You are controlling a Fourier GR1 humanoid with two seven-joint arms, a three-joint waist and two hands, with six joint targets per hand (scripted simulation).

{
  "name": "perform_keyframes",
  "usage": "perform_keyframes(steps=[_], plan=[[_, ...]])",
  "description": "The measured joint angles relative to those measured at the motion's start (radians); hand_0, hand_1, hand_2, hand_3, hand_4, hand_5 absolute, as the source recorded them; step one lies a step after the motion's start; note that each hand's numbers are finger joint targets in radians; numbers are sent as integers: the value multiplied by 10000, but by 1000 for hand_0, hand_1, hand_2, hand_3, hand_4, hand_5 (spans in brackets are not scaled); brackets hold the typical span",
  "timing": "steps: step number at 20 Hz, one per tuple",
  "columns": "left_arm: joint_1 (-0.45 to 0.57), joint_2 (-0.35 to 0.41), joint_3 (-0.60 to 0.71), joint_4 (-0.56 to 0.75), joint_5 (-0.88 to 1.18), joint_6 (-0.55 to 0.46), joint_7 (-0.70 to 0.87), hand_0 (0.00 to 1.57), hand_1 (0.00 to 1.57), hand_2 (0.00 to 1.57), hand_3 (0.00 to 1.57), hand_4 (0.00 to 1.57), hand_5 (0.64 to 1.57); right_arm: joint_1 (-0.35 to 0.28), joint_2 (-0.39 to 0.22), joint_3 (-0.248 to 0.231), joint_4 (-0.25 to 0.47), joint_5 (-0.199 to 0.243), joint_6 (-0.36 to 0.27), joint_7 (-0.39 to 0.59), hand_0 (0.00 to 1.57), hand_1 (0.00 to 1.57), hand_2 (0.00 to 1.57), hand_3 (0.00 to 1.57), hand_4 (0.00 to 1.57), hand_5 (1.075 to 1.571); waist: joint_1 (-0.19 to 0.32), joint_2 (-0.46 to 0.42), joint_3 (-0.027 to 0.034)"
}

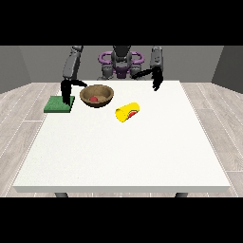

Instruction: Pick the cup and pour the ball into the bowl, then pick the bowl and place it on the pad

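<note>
A brown bowl [97,95] stands on the white table [123,152] at the back left, with a red ball [94,98] inside it. A yellow cup [128,112] lies on its side to the bowl's right, its mouth towards the camera and a red patch showing on its side. A green pad [59,104] lies left of the bowl. The hand at the view's left [65,93] hangs over the pad's right part, close to the bowl's left rim, holding nothing. The hand at the view's right [156,83] hovers at the table's back edge, away from everything.
The table's far edge runs just behind the bowl and the hands. The robot's torso [121,64] stands behind it. Grey plank floor [218,128] surrounds the table.
</note>
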Motion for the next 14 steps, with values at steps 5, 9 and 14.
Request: perform_keyframes(steps=[5,9,14], plan=[[-275,-10,-296,-542,29,-190,208,0,0,0,0,0,1557,-45,-179,-316,389,-103,10,-874,0,0,0,0,133,1531,434,395,-161],[-296,-49,-528,-933,10,-393,410,0,0,0,0,0,1558,134,-238,-538,547,-232,62,-1348,0,0,0,0,205,1527,775,461,-260],[-393,-77,-633,-972,-21,-398,625,0,0,0,0,0,1562,38,103,-565,509,-343,-221,-1137,0,0,0,0,292,1538,910,344,-268]])
